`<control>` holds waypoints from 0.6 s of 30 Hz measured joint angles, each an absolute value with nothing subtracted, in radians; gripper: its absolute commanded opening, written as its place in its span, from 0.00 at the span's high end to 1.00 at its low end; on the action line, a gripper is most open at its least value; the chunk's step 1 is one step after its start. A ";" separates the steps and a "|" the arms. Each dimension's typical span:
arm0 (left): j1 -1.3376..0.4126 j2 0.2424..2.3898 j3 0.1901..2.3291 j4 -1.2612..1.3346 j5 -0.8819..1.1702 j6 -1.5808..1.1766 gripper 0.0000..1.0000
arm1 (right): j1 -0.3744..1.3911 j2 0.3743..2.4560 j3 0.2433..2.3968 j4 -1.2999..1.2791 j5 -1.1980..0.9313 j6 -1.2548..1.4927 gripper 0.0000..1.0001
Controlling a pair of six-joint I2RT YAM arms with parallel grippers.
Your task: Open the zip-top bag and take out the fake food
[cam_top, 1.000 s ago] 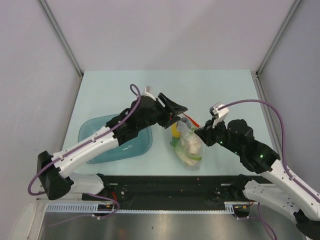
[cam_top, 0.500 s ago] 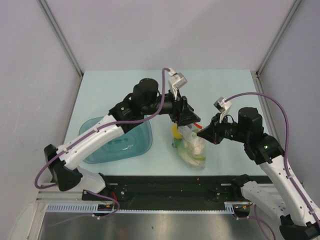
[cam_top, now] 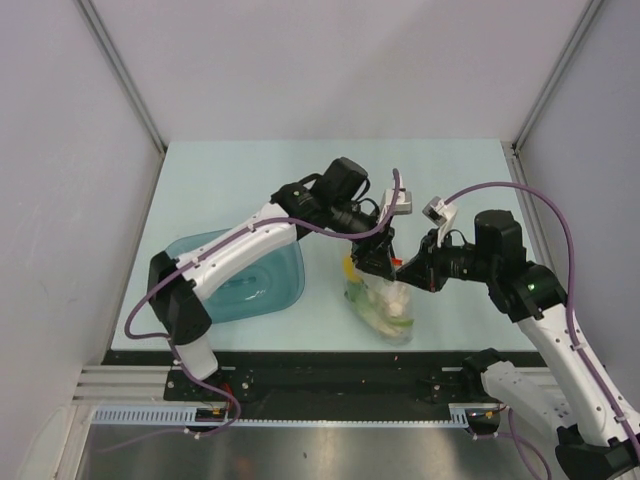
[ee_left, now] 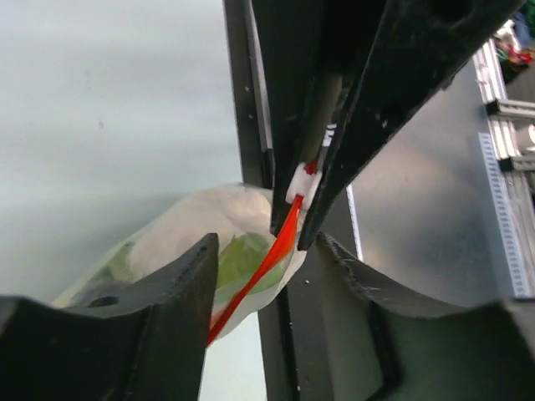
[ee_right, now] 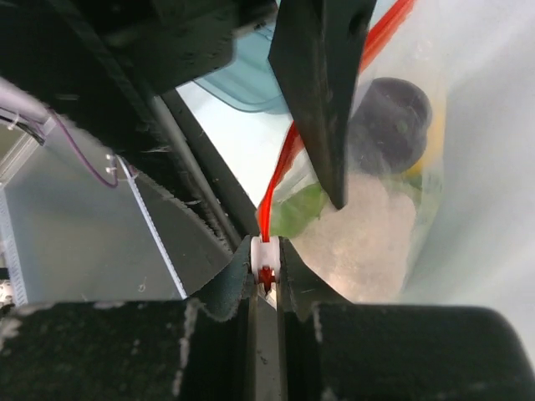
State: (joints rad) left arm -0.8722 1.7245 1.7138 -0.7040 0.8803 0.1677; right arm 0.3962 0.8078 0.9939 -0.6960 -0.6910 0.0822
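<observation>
Clear crinkly plastic at the middle of things: finding the zip-top bag (cam_top: 385, 305) held up above the pale table (cam_top: 230, 180) near its front edge, just right of the teal tray (cam_top: 265, 290) and apart from it. Carrying the fake food (cam_top: 390, 295) inside, behind the plastic: a white cauliflower (ee_right: 368, 234), green lettuce (ee_left: 242, 259), a yellow fruit (cam_top: 350, 265) and a dark piece (ee_right: 389, 113).

Reaching in from the right with the right pincer (cam_top: 408, 268) and pinching the white slider (ee_right: 263, 249) on the red zip strip (ee_left: 272, 251), both fingers pressed together on that slider. Trailing the strip away from the slider in a thin red-orange line along the bag's edge.

Reaching in from the left with the left pincer (cam_top: 378, 262), tips very near those of the right pincer at the bag's far end. Holding its 2 fingers (ee_left: 167, 326) spread, 1 on either side of the bag's top, with the strip running through the gap between them. Impossible telling from either wrist view whether those fingers are touching the plastic.

Crossing over the teal tray with the left arm on the way to the bag.
</observation>
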 measured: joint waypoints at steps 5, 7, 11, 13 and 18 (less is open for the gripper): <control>-0.869 1.758 1.720 -0.769 0.938 0.206 0.88 | 0.382 0.814 0.994 -0.725 -0.683 0.070 1.00; -0.865 1.758 1.721 -0.772 0.933 0.211 1.00 | 0.378 0.813 0.994 -0.728 -0.688 0.073 0.83; -0.859 1.748 1.712 -0.738 0.897 0.185 1.00 | 0.371 0.801 0.994 -0.726 -0.654 0.079 0.43; -0.852 1.727 1.686 -0.707 0.883 0.160 1.00 | 0.364 0.771 0.991 -0.727 -0.621 0.099 0.35; -0.839 1.646 1.579 -0.606 0.873 0.073 1.00 | 0.344 0.672 0.942 -0.683 -0.598 0.162 0.28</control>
State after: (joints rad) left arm -0.8387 1.6463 1.5795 -0.6060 0.8734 0.0731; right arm 0.3443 0.6720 0.9417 -0.6834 -0.5980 0.1619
